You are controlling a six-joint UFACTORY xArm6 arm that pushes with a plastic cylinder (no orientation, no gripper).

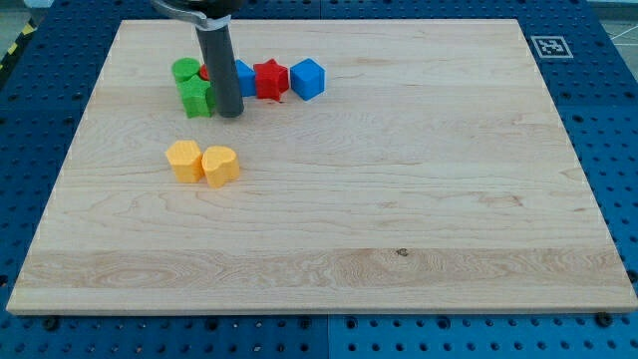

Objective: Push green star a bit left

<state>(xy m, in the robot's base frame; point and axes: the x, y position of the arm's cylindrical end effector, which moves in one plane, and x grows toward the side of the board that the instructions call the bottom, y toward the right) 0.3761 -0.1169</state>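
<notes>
The green star (196,98) lies near the view's top left of the wooden board (399,199), just below a green round block (184,70). My tip (231,114) stands right against the star's right side. The rod hides part of a red block (205,72) and of a blue block (244,78) behind it.
A red star (270,80) and a blue cube (308,79) sit in a row to the right of the rod. An orange hexagon (184,160) and an orange heart (220,166) lie below the star, touching each other.
</notes>
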